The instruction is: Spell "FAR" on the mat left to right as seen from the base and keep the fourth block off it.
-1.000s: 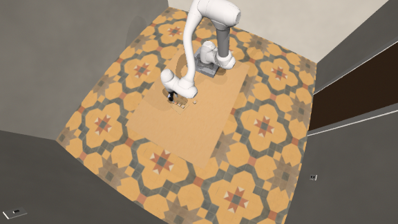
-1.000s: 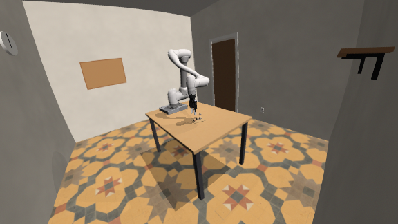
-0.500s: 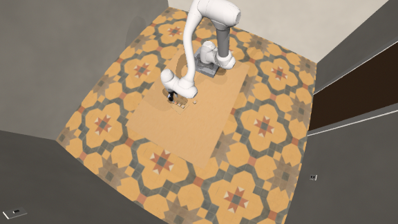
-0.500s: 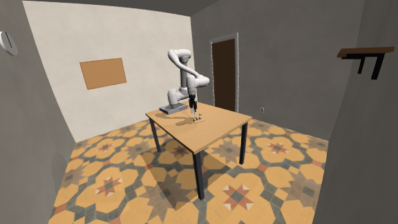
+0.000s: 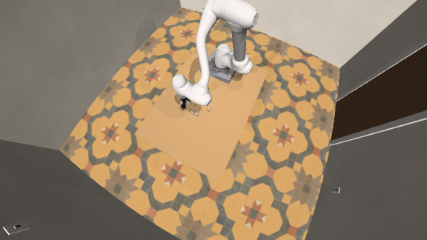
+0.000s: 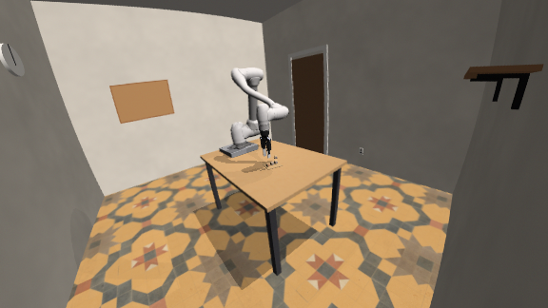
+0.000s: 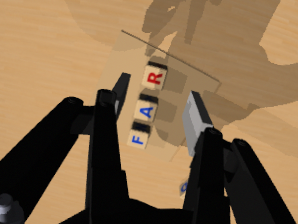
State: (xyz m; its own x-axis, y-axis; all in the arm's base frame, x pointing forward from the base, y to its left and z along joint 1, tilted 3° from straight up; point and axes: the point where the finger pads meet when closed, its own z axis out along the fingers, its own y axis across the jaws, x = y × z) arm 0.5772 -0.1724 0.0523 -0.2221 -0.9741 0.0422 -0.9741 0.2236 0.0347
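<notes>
Three blocks lie in a row on the tan mat (image 7: 133, 56): F (image 7: 137, 139), A (image 7: 148, 110) and R (image 7: 154, 78), with small gaps between them. In the top view the row (image 5: 192, 110) is tiny, as it is in the exterior view (image 6: 273, 163). My gripper (image 7: 157, 95) (image 5: 182, 105) (image 6: 267, 154) hangs above the row, fingers partly closed with a gap between them and nothing in it. The fourth block (image 7: 184, 188) (image 5: 208, 109) lies off the mat, partly hidden behind my right finger in the wrist view.
The wooden table (image 5: 207, 144) (image 6: 295, 181) carries the robot base (image 5: 222, 74) at its far end. The arm's shadow falls across the mat.
</notes>
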